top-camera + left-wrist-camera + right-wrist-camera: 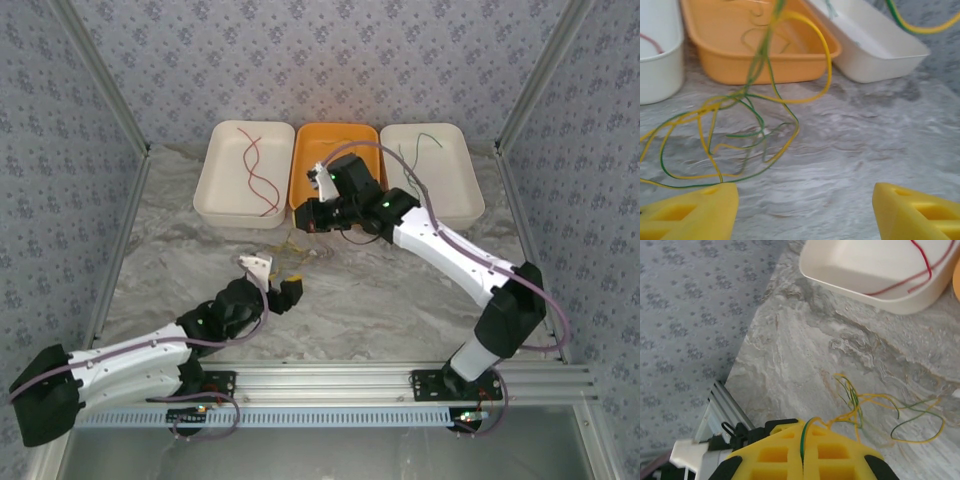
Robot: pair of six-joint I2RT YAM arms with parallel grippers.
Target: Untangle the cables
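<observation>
A tangle of thin yellow-orange and green cables (740, 127) lies on the marble table in front of the orange tray (755, 50). Strands rise from it toward the top of the left wrist view. My right gripper (804, 435) is shut on a green and yellow strand, with the tangle (860, 405) hanging just beyond its tips. From above, this gripper (308, 215) sits at the orange tray's front edge. My left gripper (275, 280) is open and empty, its yellow fingers (690, 215) wide apart just short of the tangle (295, 250). Two dark red cables (258, 165) lie in the left white tray.
Three trays stand in a row at the back: a white one (225, 190) on the left, the orange one (305, 150) in the middle, and a white one (455, 190) with a green cable (420, 145) on the right. Patterned walls enclose the table.
</observation>
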